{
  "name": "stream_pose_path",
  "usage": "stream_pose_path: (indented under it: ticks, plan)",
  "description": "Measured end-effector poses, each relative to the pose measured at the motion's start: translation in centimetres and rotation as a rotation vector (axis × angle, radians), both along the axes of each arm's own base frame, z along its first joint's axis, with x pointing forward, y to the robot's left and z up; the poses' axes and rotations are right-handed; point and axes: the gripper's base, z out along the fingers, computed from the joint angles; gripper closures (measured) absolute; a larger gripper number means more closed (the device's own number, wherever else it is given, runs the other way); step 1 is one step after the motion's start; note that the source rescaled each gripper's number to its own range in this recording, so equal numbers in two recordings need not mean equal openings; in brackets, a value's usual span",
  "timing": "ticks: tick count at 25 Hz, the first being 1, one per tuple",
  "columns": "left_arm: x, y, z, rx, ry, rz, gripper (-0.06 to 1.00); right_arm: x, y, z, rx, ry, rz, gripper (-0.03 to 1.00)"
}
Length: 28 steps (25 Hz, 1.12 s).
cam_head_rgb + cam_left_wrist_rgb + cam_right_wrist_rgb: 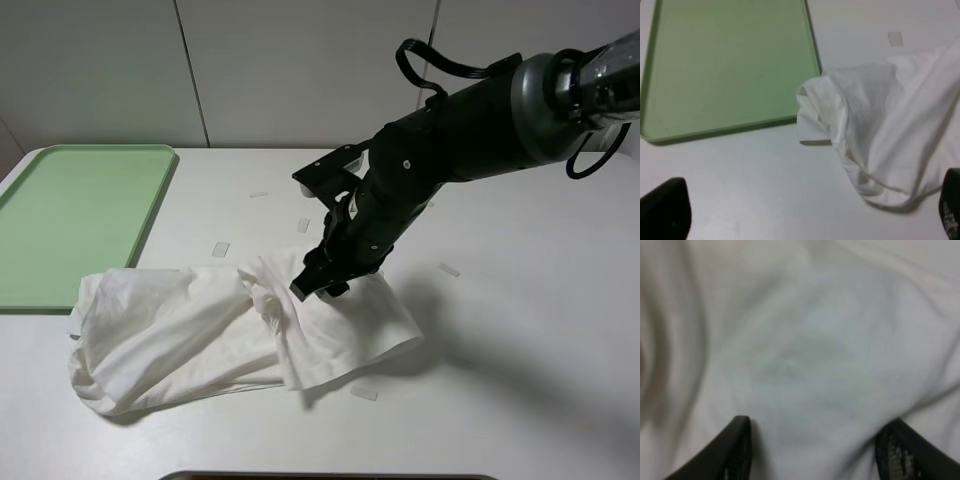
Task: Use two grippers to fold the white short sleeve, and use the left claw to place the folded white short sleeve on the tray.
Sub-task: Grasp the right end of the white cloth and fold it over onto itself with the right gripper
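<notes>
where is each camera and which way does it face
Exterior high: mounted above, looking down at the table, tray and shirt; the right arm shows.
Left wrist: above the table, facing the tray and the shirt's edge; the open left gripper shows.
Right wrist: close over the shirt; the open right gripper shows.
Shared: shirt in all three, tray in the first two.

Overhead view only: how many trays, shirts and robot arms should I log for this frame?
Trays: 1, green
Shirts: 1, white
Robot arms: 1, black
Total: 3
</notes>
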Motion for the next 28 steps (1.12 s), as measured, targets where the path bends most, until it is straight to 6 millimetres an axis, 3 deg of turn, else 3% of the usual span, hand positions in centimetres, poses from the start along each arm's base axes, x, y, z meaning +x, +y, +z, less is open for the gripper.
stream_pose_path:
  ticks: [7, 13, 16, 23, 28]
  plan:
    - [0.0, 0.2, 0.0, 0.016, 0.001, 0.011, -0.05, -1.5, 2.9, -0.8, 0.088, -0.021, 0.017, 0.36]
    - [0.0, 0.4, 0.0, 0.037, 0.002, 0.025, -0.05, -1.5, 3.0, -0.9, 0.095, -0.023, 0.014, 0.36]
    - [0.0, 0.4, 0.0, 0.043, 0.002, 0.028, -0.05, -1.0, 2.4, -0.9, 0.075, -0.031, 0.015, 0.36]
    - [0.0, 0.4, 0.0, 0.043, 0.003, 0.029, -0.05, 1.4, -1.3, -1.4, -0.026, -0.029, -0.059, 0.36]
    - [0.0, 0.4, 0.0, 0.043, 0.003, 0.029, -0.05, 1.6, -3.2, -2.5, -0.052, -0.046, -0.088, 0.36]
